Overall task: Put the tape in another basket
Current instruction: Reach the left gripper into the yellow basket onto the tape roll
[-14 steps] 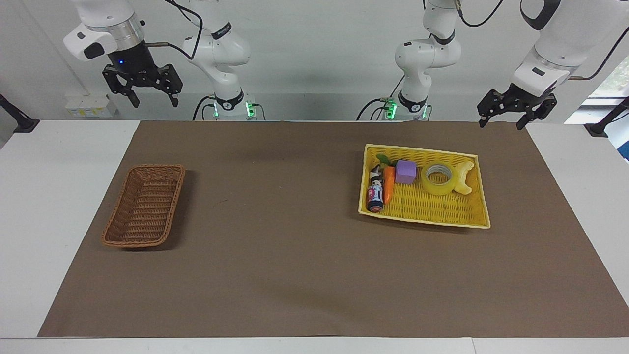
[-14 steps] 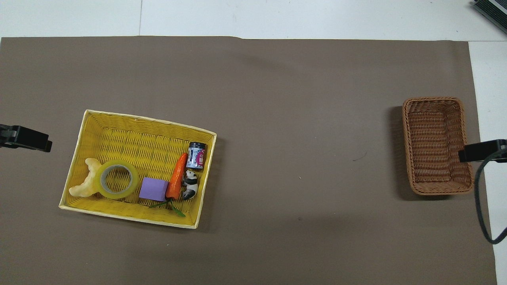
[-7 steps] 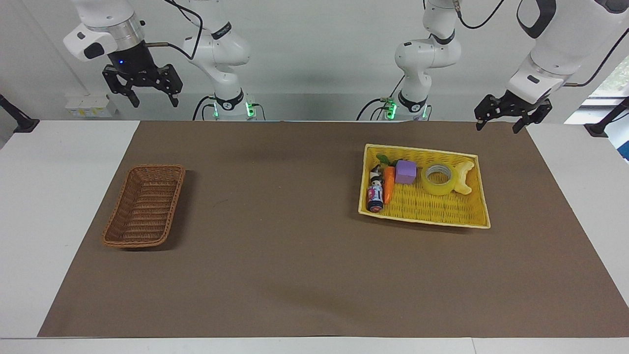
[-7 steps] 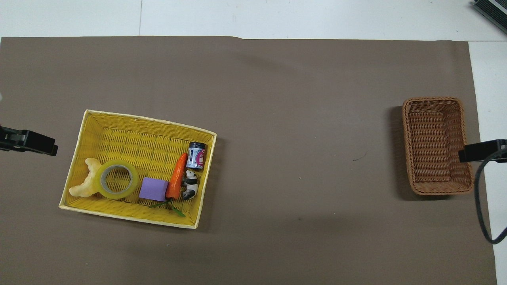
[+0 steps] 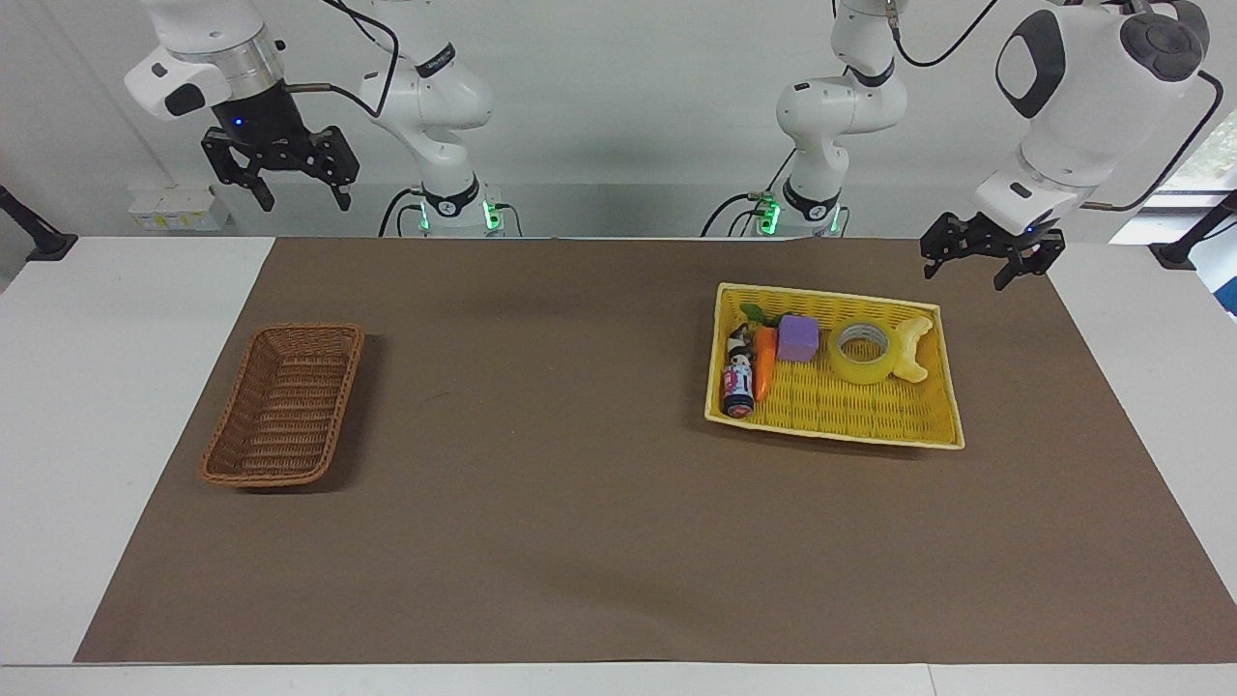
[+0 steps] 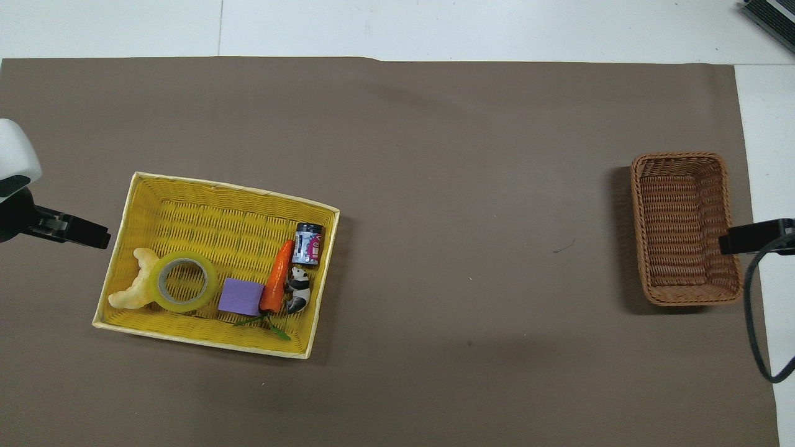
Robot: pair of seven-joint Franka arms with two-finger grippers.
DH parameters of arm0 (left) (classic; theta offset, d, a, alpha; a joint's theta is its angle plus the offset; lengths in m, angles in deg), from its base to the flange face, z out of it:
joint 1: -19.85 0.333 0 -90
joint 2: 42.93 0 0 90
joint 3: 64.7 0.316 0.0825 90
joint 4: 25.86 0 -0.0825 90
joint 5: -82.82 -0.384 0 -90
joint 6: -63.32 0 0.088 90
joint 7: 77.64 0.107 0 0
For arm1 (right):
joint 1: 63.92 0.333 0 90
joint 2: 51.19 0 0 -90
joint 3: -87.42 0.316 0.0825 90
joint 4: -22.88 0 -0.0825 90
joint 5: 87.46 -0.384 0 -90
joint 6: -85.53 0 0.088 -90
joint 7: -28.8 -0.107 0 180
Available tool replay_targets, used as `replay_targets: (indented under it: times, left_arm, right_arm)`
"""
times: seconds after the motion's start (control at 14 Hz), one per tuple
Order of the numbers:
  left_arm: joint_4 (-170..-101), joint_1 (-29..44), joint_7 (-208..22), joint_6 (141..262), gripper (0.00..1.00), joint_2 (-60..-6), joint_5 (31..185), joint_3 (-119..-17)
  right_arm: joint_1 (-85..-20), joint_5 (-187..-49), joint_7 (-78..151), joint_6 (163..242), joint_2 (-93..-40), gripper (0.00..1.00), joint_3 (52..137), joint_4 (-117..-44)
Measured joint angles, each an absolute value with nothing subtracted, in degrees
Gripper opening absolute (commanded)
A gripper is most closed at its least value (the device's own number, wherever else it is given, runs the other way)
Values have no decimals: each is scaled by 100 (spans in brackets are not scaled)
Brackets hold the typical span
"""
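We have moved nothing yet: the tape (image 5: 863, 352) lies in the yellow tray (image 5: 850, 432), the basket (image 5: 283, 403) is empty, and both the left gripper (image 5: 978, 267) and right gripper (image 5: 280, 179) hang wide open, holding nothing.

Translucent yellow tape (image 5: 863, 352), dark brown woven basket (image 5: 284, 404), bright yellow woven tray (image 5: 850, 406), purple block (image 5: 798, 338), orange carrot (image 5: 764, 362)

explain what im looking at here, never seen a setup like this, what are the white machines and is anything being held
Two white robot arms work at a table covered with a brown mat. One picture faces the robots; the other looks down from above them. The left gripper hangs open, holding nothing, near the yellow tray basket's corner. In that tray lie the tape, a carrot, a purple block, a small can and toys. The right gripper waits, open and empty, high above the table. The brown basket is empty.
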State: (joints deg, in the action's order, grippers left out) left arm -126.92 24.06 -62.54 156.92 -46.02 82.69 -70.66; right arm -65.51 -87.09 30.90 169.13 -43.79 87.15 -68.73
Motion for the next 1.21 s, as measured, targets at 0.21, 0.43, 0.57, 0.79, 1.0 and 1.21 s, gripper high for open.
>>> replay_targets:
  times: [0.21,0.43,0.57,0.79,1.0,1.21]
  left_arm:
    - [-13084,2412,-6011,16131,100,-4613,8269,-7051]
    - [-13509,2412,-5949,16641,100,-4613,8270,-7051]
    - [-13700,2411,-5936,16869,100,-4612,8269,-7052]
    - [-14024,2411,-5921,17221,100,-4608,8269,-7052]
    - [-14353,2412,-5860,17554,100,-4590,8269,-7047]
    - [-14845,2414,-5818,18118,100,-4522,8269,-7038]
  right_arm:
    - [-6551,-8709,3090,16913,-4379,100,8715,-6873]
    - [-6551,-8709,3090,16913,-4379,100,8715,-6873]
    - [-6551,-8709,3090,16913,-4379,100,8715,-6873]
    - [-6551,-8709,3090,16913,-4379,100,8715,-6873]
    - [-6551,-8709,3090,16913,-4379,100,8715,-6873]
    - [-6551,-8709,3090,16913,-4379,100,8715,-6873]
